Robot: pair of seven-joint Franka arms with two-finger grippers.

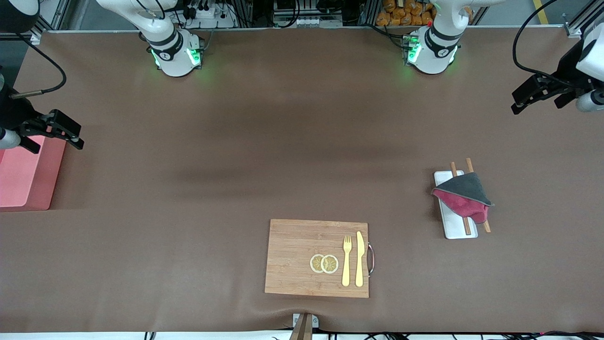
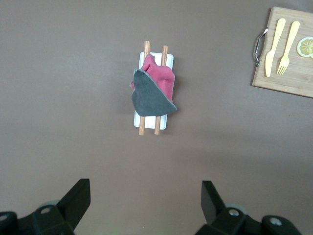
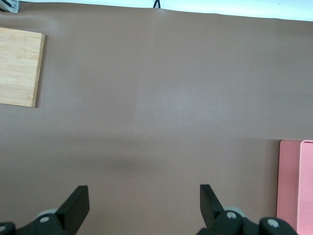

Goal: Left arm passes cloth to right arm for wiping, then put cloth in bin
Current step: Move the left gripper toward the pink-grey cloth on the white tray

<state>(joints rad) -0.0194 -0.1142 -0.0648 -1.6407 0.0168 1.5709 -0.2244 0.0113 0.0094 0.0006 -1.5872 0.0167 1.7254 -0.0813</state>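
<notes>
Pink bin (image 1: 23, 172) sits at the right arm's end of the table, with the right gripper (image 1: 59, 132) hanging above its edge, jaws spread and empty. Mid-table, near the front camera, a wooden board (image 1: 302, 257) carries two lemon slices (image 1: 323, 263), a fork (image 1: 347, 259) and a knife (image 1: 359, 259). Toward the left arm's end, the cloth (image 1: 465, 196) lies draped over chopsticks (image 1: 467, 225) on a white tray (image 1: 455, 231). Nothing covers it. The left gripper (image 1: 538, 94) waits aloft, jaws apart, empty.

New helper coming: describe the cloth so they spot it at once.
Start at the wooden board, then look toward the left arm's end of the table for a white tray. The cloth lies crumpled on two wooden sticks across it, the only soft thing, grey over crimson.
</notes>
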